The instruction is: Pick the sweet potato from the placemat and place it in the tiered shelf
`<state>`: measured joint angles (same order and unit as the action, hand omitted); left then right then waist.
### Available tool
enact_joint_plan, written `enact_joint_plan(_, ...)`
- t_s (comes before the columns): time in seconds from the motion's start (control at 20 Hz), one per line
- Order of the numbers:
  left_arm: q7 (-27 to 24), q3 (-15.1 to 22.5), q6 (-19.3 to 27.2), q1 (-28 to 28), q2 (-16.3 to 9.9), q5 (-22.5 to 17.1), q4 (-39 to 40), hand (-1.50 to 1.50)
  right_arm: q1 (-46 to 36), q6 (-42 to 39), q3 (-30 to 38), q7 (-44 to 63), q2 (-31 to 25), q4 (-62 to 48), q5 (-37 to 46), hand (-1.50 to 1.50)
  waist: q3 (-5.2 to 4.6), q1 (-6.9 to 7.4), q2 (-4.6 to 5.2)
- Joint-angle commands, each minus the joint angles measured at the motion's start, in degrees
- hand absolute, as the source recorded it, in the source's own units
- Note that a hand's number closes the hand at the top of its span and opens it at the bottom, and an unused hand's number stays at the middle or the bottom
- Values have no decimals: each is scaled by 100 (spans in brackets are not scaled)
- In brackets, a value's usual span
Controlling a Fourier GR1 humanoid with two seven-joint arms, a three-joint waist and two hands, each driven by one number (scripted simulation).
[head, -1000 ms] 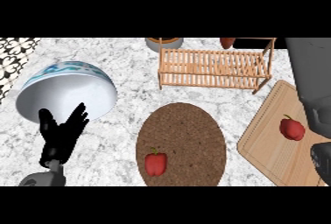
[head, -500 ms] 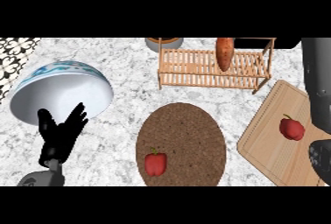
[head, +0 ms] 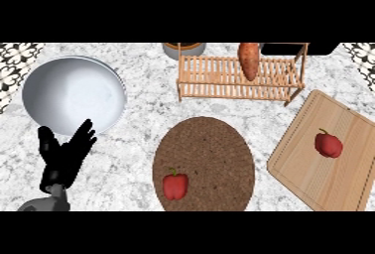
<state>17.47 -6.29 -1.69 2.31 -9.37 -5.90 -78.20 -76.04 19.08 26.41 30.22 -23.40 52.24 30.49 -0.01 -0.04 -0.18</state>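
Gone from your view is the right hand: a second ago its dark forearm filled the corner to the right of the tiered shelf, and now no part of it shows, so you cannot tell whether it is open or closed. What it leaves is the sweet potato, which was only just visible at the view's top edge a second ago, showed over the shelf half a second ago, and now rests on the shelf's slats near its right end, lying lengthwise from back to front. Nothing is touching it. Judged from that, your placing step looks done and only the arm's retreat remains.

Check the placemat in front of the shelf: it carries no sweet potato, only a red bell pepper near its front left edge. A second red pepper sits on the wooden cutting board, to the right of the shelf and nearer you. Both look unmoved.

Your left hand stands well to the left of the shelf at the desk's near edge, fingers straight and spread upward, holding nothing, resting as before. The white bowl left of the shelf now appears farther from the view's left edge, and its blue pattern no longer shows; since everything else stays nearly in place, you can put that down to the bowl itself moving, not to the head view swinging. A brown pot sits just behind the shelf's left end.
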Motion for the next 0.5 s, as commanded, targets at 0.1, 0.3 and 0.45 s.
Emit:
enact_joint_plan(0.1,-36,-60,85,-23,40,6,-4,0,768,-75,502,279,-576,742,-422,-150,3,-95,-19)
enact_joint_plan(0.3,-121,-140,-121,-113,-133,-37,74,0,1060,-867,799,467,-1077,1022,-1064,-150,1,-66,-12)
enact_joint_plan(0.45,-98,37,-40,-227,68,24,-132,0,1387,-1211,1223,-320,-1501,716,-1602,-150,6,11,18)
